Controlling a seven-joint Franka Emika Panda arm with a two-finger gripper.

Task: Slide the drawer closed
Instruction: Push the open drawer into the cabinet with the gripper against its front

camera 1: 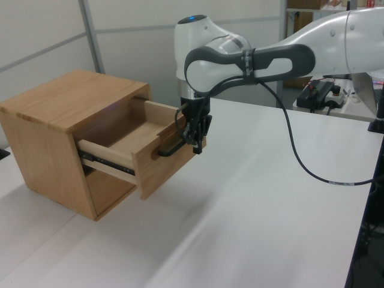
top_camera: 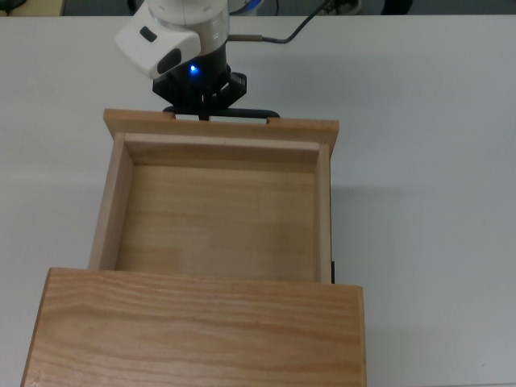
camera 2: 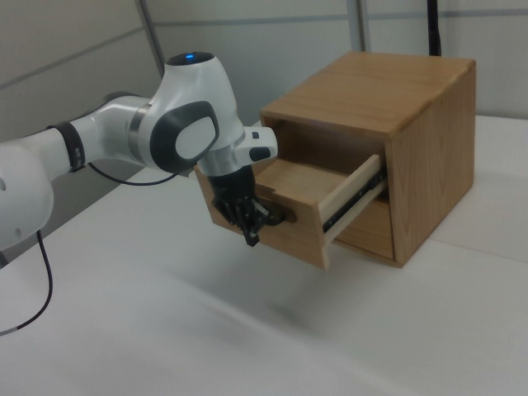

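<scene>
The drawer [top_camera: 218,210] stands pulled far out of the wooden cabinet [top_camera: 193,330], empty inside. Its black bar handle [top_camera: 260,114] runs along the front panel. My gripper [top_camera: 205,113] is right at that handle, near its middle-left in the top view. In the left view the gripper [camera 1: 196,144] points down with its fingers together, against the handle [camera 1: 171,149] and the drawer [camera 1: 162,168] front. The right view shows the gripper [camera 2: 250,233] in front of the drawer [camera 2: 297,239] panel. The fingers are shut with nothing held between them.
The cabinet [camera 1: 66,102] sits on a white table [top_camera: 427,161] with open surface around the drawer's front. A black cable [camera 1: 300,168] hangs from the arm over the table. Desk equipment [camera 1: 321,93] stands at the back of the left view's right.
</scene>
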